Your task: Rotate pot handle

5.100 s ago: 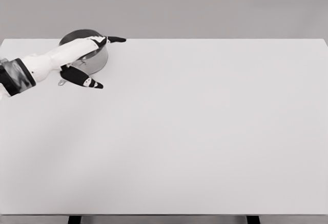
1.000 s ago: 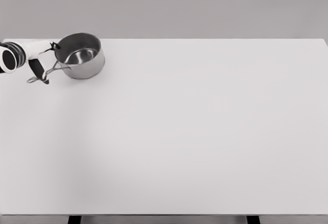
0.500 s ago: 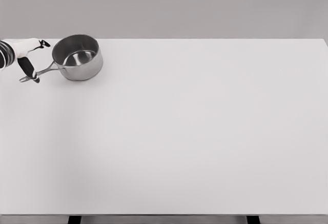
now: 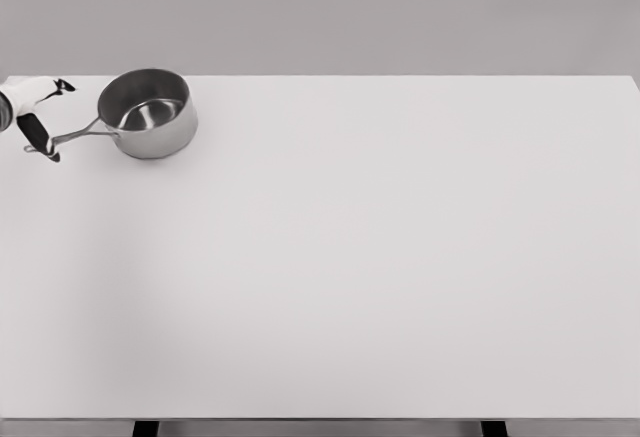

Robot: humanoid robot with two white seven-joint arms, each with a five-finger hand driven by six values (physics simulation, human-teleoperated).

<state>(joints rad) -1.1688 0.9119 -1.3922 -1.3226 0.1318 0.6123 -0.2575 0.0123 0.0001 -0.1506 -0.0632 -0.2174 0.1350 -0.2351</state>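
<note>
White left hand [image 4: 32, 107] — black fingers, rounded

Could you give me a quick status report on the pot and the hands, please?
Left robot hand at the table's far left edge, a finger at the handle tip. Right arm out of view. Pot upright, handle pointing left. Table shows nothing in the way.

pot [image 4: 150, 112]: on table [image 4: 380, 257], far left corner
handle [image 4: 78, 136]: left of pot
left hand [image 4: 32, 107]: at handle's outer end
</note>
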